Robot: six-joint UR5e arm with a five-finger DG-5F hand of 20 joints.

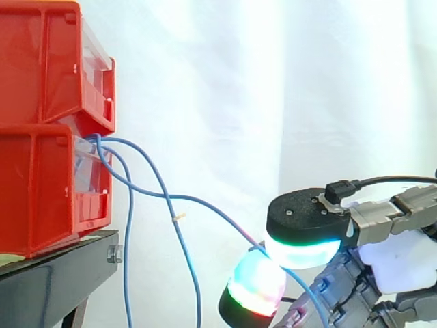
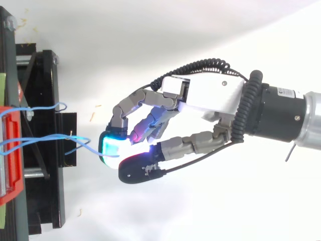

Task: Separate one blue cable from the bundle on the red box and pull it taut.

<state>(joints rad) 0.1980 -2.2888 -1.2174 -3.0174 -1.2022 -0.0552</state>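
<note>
Several thin blue cables (image 1: 147, 179) come out of the front of the stacked red boxes (image 1: 48, 130) at the left. One blue cable (image 1: 205, 203) runs in a shallow sag from the boxes to my hand (image 2: 200, 103). It passes between the glowing green fingertip (image 1: 304, 249) and the red-green fingertip (image 1: 256, 283), which are curled and pinch it. In the top view the same cable (image 2: 75, 140) stretches from the red box (image 2: 11, 150) to the cyan fingertip (image 2: 113, 146). Two other cables (image 1: 128, 260) hang straight down.
The red boxes sit on a black stand (image 1: 61, 270) at the left. A white curtain (image 1: 273, 102) fills the background. My arm (image 2: 286, 113) enters from the right in the top view.
</note>
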